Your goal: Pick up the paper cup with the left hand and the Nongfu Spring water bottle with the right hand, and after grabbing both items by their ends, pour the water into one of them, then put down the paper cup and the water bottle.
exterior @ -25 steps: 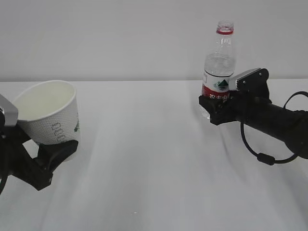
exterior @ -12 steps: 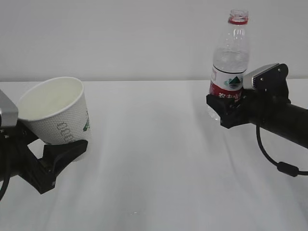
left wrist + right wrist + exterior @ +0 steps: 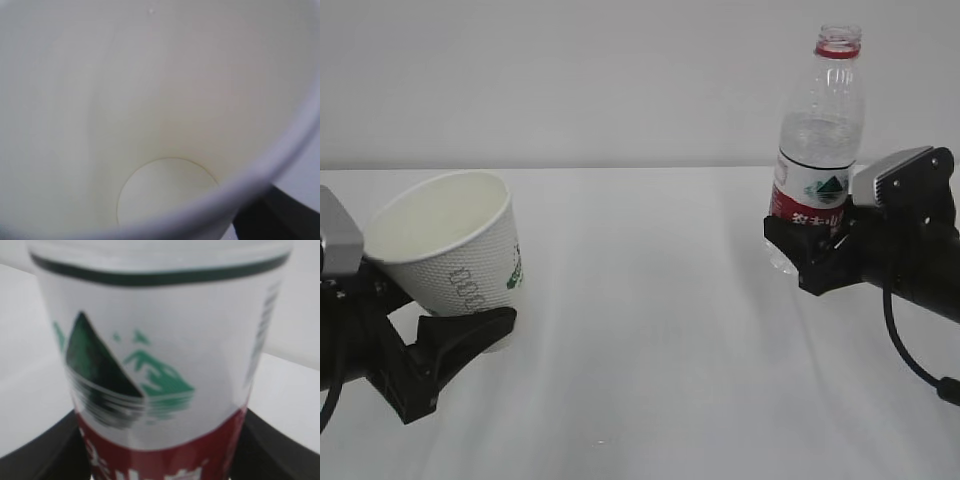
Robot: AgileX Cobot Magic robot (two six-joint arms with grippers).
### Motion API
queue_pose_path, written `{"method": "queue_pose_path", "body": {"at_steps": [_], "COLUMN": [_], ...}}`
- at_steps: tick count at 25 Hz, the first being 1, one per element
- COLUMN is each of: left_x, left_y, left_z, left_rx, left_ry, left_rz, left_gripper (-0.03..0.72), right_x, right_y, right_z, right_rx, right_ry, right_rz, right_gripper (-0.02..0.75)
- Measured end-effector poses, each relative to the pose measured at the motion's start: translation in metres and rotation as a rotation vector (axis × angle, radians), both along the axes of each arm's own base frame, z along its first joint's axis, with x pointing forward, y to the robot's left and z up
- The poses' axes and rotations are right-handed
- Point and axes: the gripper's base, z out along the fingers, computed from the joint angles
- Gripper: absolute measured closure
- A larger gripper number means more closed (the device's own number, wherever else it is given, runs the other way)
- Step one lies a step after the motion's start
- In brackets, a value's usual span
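Observation:
The white dotted paper cup (image 3: 450, 250) hangs above the table at the left, tilted with its mouth toward the upper left. My left gripper (image 3: 480, 318) is shut on its lower end, with one black finger (image 3: 470, 335) under it. In the left wrist view the cup's cream inside (image 3: 150, 90) fills the frame and its round bottom (image 3: 165, 195) looks dry. At the right, the Nongfu Spring water bottle (image 3: 820, 130) stands upright and capless, off the table. My right gripper (image 3: 798, 238) is shut on its lower part. Water (image 3: 817, 150) fills the bottle's body. Black fingers (image 3: 45, 455) flank the bottle's label (image 3: 160, 365).
The white table (image 3: 650, 330) stretches between the two arms, and a plain white wall (image 3: 600, 80) rises behind it. A black cable (image 3: 910, 350) hangs under the right arm.
Both arms have moved to the right and upward. The cup shifted right and a little lower in tilt, and the bottle rose higher and moved right, still upright.

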Motion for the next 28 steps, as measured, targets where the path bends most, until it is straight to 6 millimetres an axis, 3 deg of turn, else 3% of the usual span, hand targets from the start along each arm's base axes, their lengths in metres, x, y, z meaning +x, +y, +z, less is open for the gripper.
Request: {"method": "queue_pose_path", "body": {"at_steps": [16,28], "left_x": [-0.009,-0.014], "left_y": [-0.008,-0.01], "left_z": [0.001,-0.002], "left_rx": [0.002,0.01], "left_ry": [-0.011,0.016], "left_rz": [-0.134,-0.196], "left_gripper": [0.146,0.146], "right_x": [-0.064,-0.075], "right_y": [-0.003,-0.004], "right_z": [0.004,-0.002], "right_rx": [0.041,0.038], "right_ry": [0.014,0.054], "right_rz": [0.018,0.017], "right_gripper": [0.217,0.217]}}
